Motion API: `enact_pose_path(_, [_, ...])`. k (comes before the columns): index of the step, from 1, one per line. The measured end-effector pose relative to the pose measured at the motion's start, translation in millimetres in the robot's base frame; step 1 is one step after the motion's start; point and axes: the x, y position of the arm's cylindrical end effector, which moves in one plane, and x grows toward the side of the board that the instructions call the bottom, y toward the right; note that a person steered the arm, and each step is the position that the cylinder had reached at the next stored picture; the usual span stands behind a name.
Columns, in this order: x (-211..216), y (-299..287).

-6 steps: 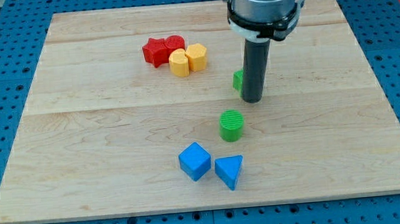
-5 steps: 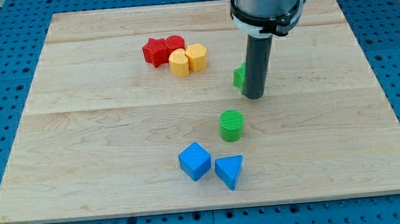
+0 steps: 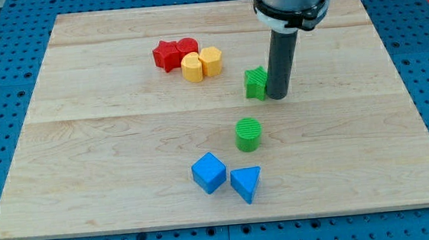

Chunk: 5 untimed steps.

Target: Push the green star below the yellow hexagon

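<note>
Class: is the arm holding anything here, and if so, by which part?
Nothing is held. My tip only rests against the green star, on the side toward the view's right.

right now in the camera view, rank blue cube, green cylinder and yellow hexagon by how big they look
1. blue cube, largest, though it lies nearest the view's bottom.
2. green cylinder and yellow hexagon look too alike to rank.

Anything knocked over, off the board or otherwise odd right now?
Nothing stands out. All blocks sit flat on the wooden board; my tip rests against the right side of the green star, right of the yellow hexagon.
</note>
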Motion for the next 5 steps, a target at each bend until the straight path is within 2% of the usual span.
enact_pose_path(2, [-25.9, -47.8])
enact_pose_path(4, [-8.8, -52.3])
enact_pose_path(5, [-4.3, -23.4])
